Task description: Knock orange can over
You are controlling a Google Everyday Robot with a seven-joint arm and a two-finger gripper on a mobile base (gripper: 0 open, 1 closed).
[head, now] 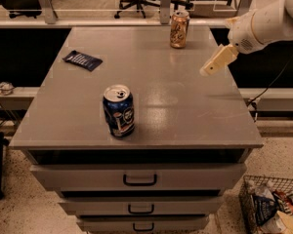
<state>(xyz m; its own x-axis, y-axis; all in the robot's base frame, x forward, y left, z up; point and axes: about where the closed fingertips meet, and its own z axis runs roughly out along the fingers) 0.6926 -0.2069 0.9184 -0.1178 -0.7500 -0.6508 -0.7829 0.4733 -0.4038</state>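
Observation:
The orange can point(179, 29) stands upright near the far edge of the grey cabinet top point(185, 96), right of centre. It is shiny orange-gold with dark script and a silver top. My gripper point(210, 67) hangs above the right side of the top, on a white arm point(263, 26) coming in from the upper right. It is to the right of the can and nearer to me, apart from it.
A dark blue can point(119, 110) stands upright near the front, left of centre. A dark blue packet point(82, 60) lies flat at the far left. Drawers point(139, 179) lie below the top. A wire basket point(271, 208) sits on the floor at lower right. Office chairs stand behind.

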